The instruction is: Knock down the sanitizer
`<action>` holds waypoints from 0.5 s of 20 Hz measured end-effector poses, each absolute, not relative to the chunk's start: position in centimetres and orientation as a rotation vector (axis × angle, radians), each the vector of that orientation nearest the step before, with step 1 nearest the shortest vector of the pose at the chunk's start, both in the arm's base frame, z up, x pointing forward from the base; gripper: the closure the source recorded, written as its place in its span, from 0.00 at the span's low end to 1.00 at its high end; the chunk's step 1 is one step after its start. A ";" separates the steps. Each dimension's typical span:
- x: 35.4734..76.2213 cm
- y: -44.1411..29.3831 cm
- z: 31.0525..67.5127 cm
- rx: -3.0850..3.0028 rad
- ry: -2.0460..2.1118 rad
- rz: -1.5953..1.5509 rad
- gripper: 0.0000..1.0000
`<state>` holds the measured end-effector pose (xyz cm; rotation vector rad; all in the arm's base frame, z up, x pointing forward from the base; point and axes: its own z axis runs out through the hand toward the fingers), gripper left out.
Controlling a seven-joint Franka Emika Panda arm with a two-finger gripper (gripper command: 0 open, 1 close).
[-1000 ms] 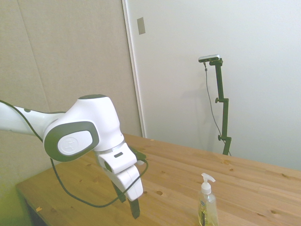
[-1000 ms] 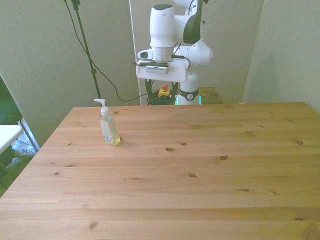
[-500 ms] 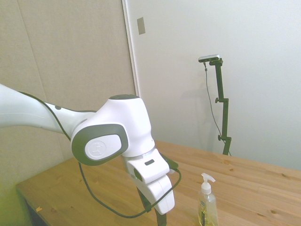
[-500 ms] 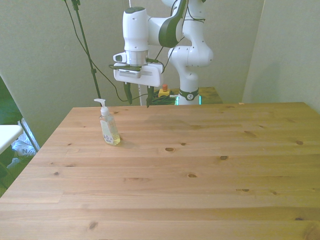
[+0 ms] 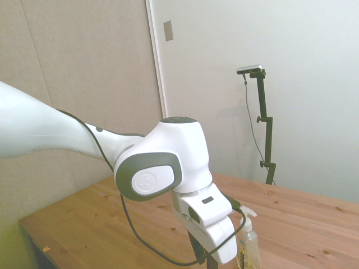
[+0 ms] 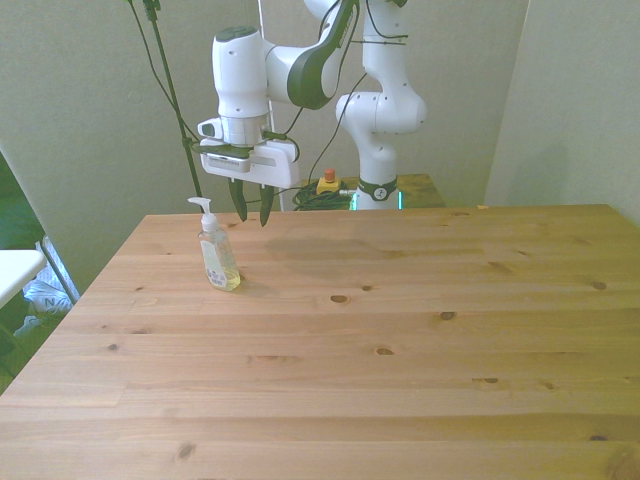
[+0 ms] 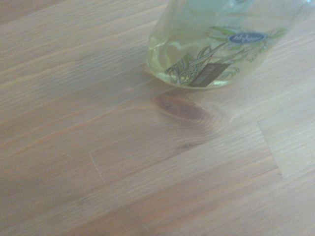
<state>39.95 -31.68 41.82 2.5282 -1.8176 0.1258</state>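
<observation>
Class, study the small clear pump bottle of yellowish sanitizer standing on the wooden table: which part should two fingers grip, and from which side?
Grip the small clear pump bottle of yellowish sanitizer across its body's narrow sides, just below the white pump. It stands upright and its body looks flattened. Probably best to come down from above, where the gripper hangs open.

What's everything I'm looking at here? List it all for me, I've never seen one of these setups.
sanitizer: one, clear bottle of pale yellow liquid with a white pump, standing upright on the table toward the front view's left, near the far edge.
table: one, light wood with dark knots, filling the lower part of the front view.
small red and yellow object: one, behind the table's far edge, by the robot's base.
wall plate: one, grey, high on the wall in the side view.
robot arm: one, white with grey joints, reaching from behind the table.
gripper: one, dark fingers open, pointing down, just behind the sanitizer and above the table.
</observation>
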 end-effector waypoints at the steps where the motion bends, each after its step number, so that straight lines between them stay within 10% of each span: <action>1: 40.0 -31.9 41.8 2.531 -1.821 0.127 1.00; 10: 41.4 -33.7 41.5 2.522 -1.840 0.117 1.00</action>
